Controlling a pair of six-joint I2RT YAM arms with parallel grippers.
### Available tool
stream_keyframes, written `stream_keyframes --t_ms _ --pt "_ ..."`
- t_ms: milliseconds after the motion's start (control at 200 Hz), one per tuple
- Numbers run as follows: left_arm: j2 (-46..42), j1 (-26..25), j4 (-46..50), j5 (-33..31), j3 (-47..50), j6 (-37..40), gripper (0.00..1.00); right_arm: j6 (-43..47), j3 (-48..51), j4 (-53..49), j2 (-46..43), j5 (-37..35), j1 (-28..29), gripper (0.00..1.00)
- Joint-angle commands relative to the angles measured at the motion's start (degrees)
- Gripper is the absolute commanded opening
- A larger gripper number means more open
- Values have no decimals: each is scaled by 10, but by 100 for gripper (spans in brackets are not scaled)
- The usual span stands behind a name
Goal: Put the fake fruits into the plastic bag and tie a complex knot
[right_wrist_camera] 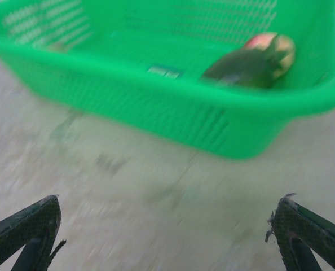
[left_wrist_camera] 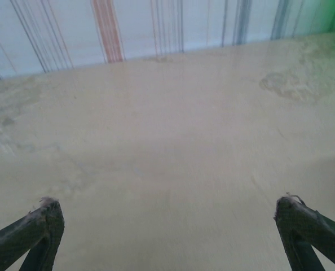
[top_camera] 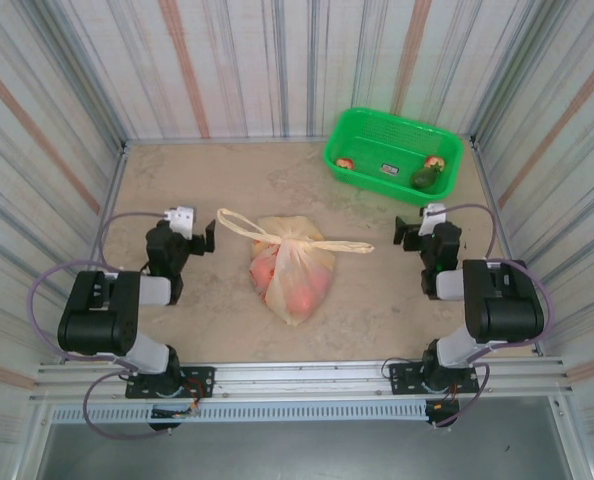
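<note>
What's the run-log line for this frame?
left gripper: open, empty | right gripper: open, empty | plastic bag: knotted, fruits inside | green basket: two apples, dark green fruit inside

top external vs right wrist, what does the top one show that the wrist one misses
Top external adds: the plastic bag mid-table holding red and orange fruits, its handles tied in a knot, with the left gripper apart from it.
Right wrist adds: a close side look at the mesh wall of the green basket.
Shared: the basket, the dark green fruit and apple inside it, the open right gripper, the table.
</note>
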State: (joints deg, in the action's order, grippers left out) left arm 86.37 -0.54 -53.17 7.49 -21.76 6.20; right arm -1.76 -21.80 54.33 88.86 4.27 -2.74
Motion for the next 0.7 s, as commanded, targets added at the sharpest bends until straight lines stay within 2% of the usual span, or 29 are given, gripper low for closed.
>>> stream_keyframes --t_ms 0,140,296,356,696 --pt "4 20 83 25 -20 -18 99 -31 -16 -78 0 28 -15 99" --pt "5 10 90 -20 -24 -26 99 -32 -12 -72 -2 7 -9 99" --pt "3 10 89 -20 -23 -25 99 -30 -10 -71 -4 3 -7 99" --pt "2 10 86 -19 -21 -25 99 -23 -8 -69 -4 -20 5 99" --pt "1 7 83 -24 -19 -23 99 -30 -10 -71 -4 -2 -5 99"
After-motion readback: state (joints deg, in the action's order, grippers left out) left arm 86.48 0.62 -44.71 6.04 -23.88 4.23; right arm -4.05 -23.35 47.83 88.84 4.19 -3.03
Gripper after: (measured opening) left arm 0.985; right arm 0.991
